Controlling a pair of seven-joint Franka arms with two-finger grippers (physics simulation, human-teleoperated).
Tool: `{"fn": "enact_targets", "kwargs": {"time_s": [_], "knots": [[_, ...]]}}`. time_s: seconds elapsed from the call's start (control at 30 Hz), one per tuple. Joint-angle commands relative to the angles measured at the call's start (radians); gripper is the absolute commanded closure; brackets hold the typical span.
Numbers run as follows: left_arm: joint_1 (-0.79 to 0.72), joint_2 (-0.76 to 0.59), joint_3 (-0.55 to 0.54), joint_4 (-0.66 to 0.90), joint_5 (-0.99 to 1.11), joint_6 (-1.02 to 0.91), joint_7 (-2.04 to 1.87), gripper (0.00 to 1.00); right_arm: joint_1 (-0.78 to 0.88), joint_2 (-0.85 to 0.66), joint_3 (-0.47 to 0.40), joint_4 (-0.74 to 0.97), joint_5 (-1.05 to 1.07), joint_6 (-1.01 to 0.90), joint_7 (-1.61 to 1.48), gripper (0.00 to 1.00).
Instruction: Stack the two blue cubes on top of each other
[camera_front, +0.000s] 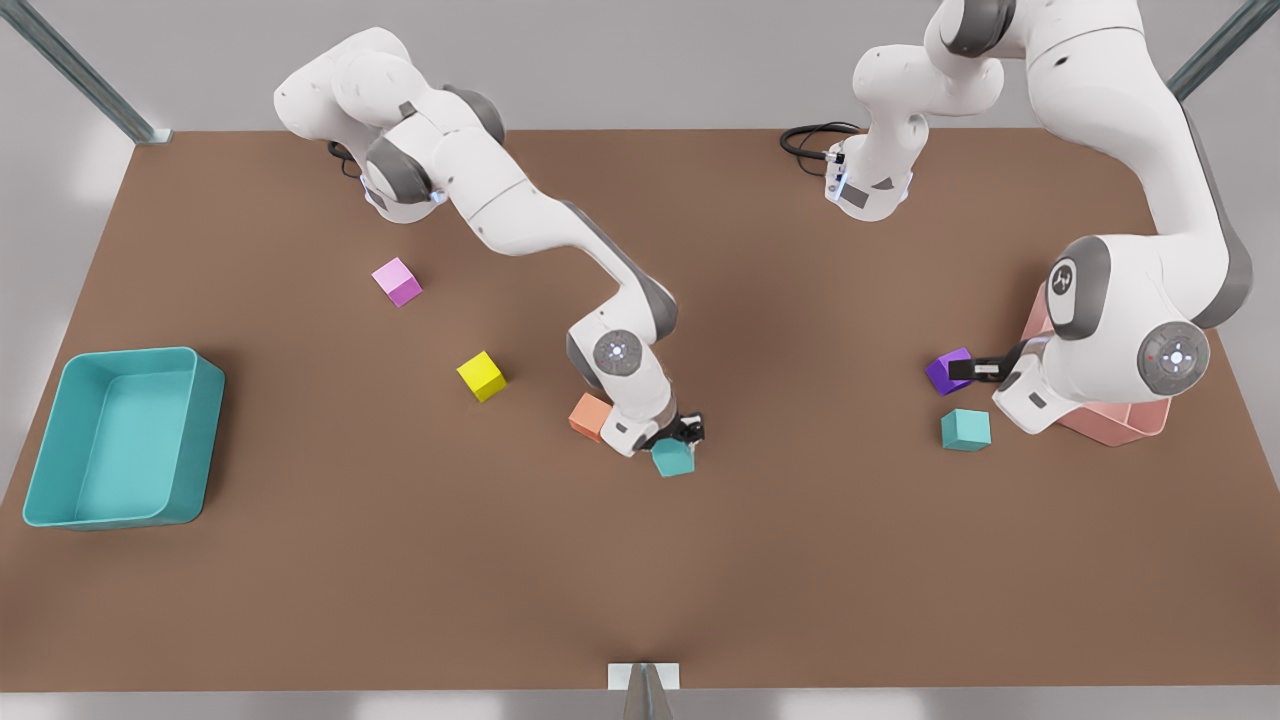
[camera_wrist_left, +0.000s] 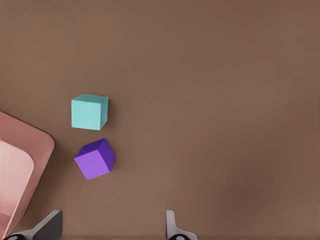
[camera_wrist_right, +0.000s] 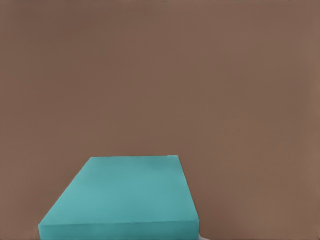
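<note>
Status of hands and cubes is given with the purple cube (camera_front: 946, 372) as the reference.

1. The first blue cube (camera_front: 965, 430) rests on the counter (camera_front: 800, 560) just beside the purple cube, apart from it, on the side nearer the front view's lower edge.
2. The second blue cube (camera_front: 673, 459) lies well apart from the purple cube, toward the front view's left. An orange cube (camera_front: 588, 415) sits near it on its far side from the purple cube.
3. The left hand (camera_front: 975, 370) is held above the purple cube and is released, with its jaws spread wide and nothing between them.
4. The right hand (camera_front: 688, 430) is set down at the second blue cube. Whether it is clenched on that cube cannot be told.

Fault conditions, as judged:
- If the second blue cube is lifted under a weak or off-centre grip, it may be twisted or dropped during the carry toward the purple cube.
- If the approach is run low, the purple cube may be struck, and the first blue cube may be pushed out of place.
- If the second blue cube is released off-centre, it may slide off the first.
- The left hand is placed close to the stacking spot, so contact between the arms is possible.
</note>
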Motion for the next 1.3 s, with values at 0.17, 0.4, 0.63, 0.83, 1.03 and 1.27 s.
{"fn": "enact_targets", "kwargs": {"time_s": [0.17, 0.4, 0.63, 0.83, 1.03, 1.27], "knots": [[0.001, 0.0, 0.001, 0.001, 0.001, 0.002, 0.0, 0.0, -0.02, 0.029, -0.006, 0.008, -0.019, 0.068, 0.437, 0.17], [0.106, 0.233, 0.009, 0.002, -0.006, 0.353, 0.003, 0.0, -0.069, -0.065, 0.0, 0.013, -0.014, -0.084, 0.405, 0.0], [0.136, 0.225, 0.009, -0.291, -0.05, 0.77, 0.201, 0.0, -0.511, -0.263, -0.21, 0.011, -0.286, -0.627, -1.231, 0.0], [0.16, 0.224, 0.01, -0.334, -0.049, 0.774, 0.338, 0.0, -0.554, -0.537, -0.214, -0.032, -0.151, -0.991, -0.95, 0.0], [0.162, 0.217, 0.01, -0.358, 0.007, 0.764, 0.485, 0.0, -0.457, -0.85, -0.208, -0.546, -0.208, -0.73, -0.876, 0.0], [0.159, 0.239, 0.01, -0.398, 0.004, 0.771, 0.385, 0.0, -0.455, -0.835, -0.208, -0.547, -0.198, -0.722, -0.873, 0.0]]}}
